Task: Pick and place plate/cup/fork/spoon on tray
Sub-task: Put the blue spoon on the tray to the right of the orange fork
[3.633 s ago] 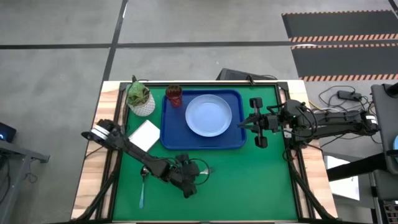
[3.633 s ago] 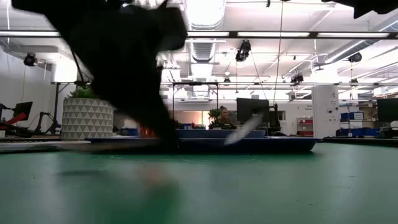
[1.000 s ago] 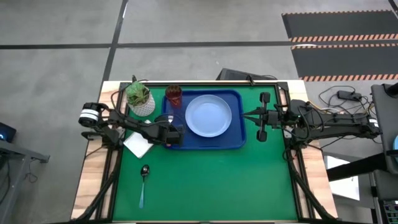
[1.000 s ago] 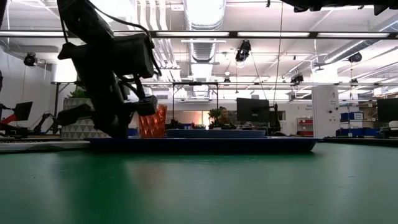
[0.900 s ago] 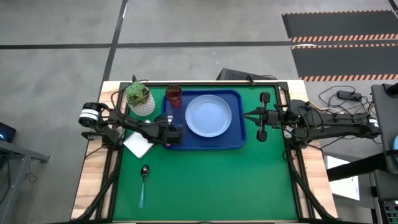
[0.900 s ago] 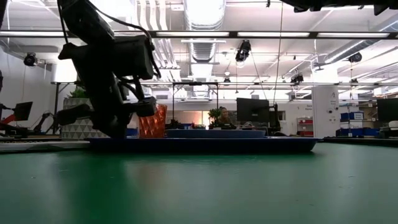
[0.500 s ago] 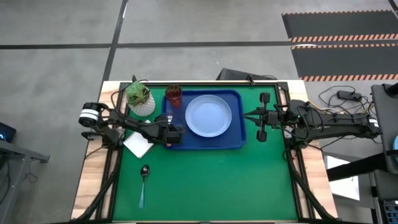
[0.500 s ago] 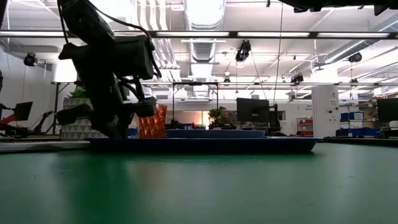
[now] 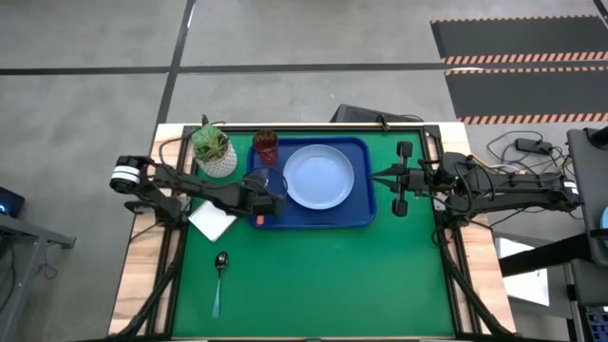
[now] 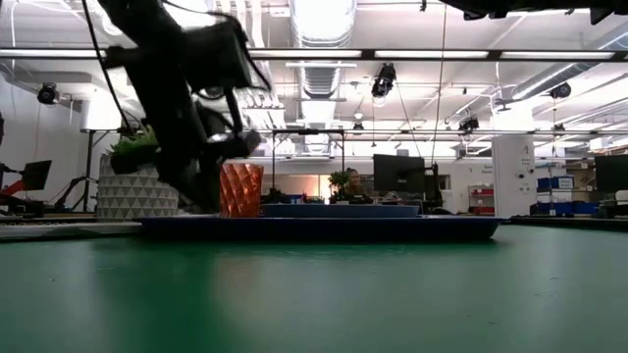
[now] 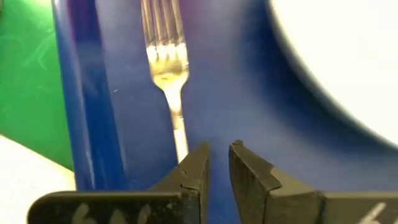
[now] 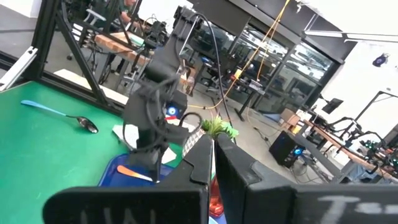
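The deep-blue tray [image 9: 361, 217] lies at the far middle of the green mat, with the light-blue plate [image 9: 318, 176] in it and the dark-red cup [image 9: 266, 145] in its far left corner. The fork [image 11: 165, 50] lies flat on the tray floor by the left wall, orange handle [image 9: 258, 219] nearest. My left gripper [image 11: 219, 155] hovers just above the fork's neck, slightly open, with nothing between its fingers. The spoon [image 9: 218, 271] lies on the mat at the near left. My right gripper [image 9: 372, 177] waits shut, off the tray's right edge.
A white pot with a green plant [image 9: 213, 150] stands left of the cup. A white card [image 9: 214, 220] lies off the tray's near left corner, under my left arm. Open green mat [image 9: 342, 285] stretches in front of the tray.
My left gripper has risen off the tray floor and rolled about its own axis. The fork's orange handle, hidden under the gripper before, now shows lying on the tray.
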{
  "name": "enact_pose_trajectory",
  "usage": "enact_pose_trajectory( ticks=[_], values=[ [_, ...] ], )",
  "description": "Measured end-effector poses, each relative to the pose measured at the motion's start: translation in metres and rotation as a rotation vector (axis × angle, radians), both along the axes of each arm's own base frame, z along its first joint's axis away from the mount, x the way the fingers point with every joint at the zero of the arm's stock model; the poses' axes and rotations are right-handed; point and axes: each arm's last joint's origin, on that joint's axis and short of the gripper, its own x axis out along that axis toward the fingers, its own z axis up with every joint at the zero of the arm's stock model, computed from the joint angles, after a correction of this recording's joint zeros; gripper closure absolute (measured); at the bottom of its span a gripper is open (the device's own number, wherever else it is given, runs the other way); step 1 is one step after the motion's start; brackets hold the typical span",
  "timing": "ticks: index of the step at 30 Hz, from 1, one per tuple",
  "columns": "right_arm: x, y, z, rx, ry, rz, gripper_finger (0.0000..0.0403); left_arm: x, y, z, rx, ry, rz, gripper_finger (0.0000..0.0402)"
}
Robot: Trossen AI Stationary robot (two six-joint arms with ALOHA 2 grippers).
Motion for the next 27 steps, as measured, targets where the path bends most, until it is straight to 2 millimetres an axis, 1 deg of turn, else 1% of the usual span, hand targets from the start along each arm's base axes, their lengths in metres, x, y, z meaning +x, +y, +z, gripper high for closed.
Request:
enact_pose_trajectory(
  ticks=[3, 6, 11, 14, 17, 18, 20, 22, 24, 27],
  values=[
    [0.0, 0.0, 0.0, 0.0, 0.0, 0.0, 0.0394, -0.002, -0.002, 0.016, -0.024, -0.06, -0.016, 0.036],
    [0.0, 0.0, 0.0, 0.001, 0.003, 0.0, 0.0394, -0.004, -0.013, 0.032, -0.042, -0.129, -0.053, 0.036],
    [0.0, 0.0, -0.001, 0.001, 0.006, 0.0, 0.0394, -0.006, -0.048, 0.055, -0.082, -0.231, -0.183, 0.0361],
    [0.0, 0.0, -0.001, -0.004, 0.006, 0.0, 0.0394, -0.008, -0.075, 0.063, -0.221, -0.273, -0.248, 0.0361],
    [0.0, 0.0, -0.001, -0.004, 0.006, 0.0, 0.0394, -0.014, -0.104, 0.062, -0.431, -0.234, -0.283, 0.0362],
    [0.0, 0.0, -0.001, -0.004, 0.006, 0.0, 0.0394, -0.016, -0.113, 0.06, -0.519, -0.197, -0.302, 0.0362],
    [0.0, 0.0, -0.001, -0.006, 0.006, 0.0, 0.0394, -0.027, -0.131, 0.053, -0.691, -0.077, -0.312, 0.0362],
    [0.0, 0.0, -0.001, -0.005, 0.006, 0.001, 0.0394, -0.037, -0.149, 0.051, -0.827, 0.002, -0.267, 0.0362],
    [0.0, 0.0, 0.0, -0.001, 0.005, 0.0, 0.0394, -0.05, -0.163, 0.048, -0.838, 0.055, -0.203, 0.0362],
    [0.0, 0.0, 0.0, 0.0, -0.003, 0.001, 0.0394, -0.065, -0.179, 0.042, -0.767, 0.036, -0.119, 0.0362]
  ],
)
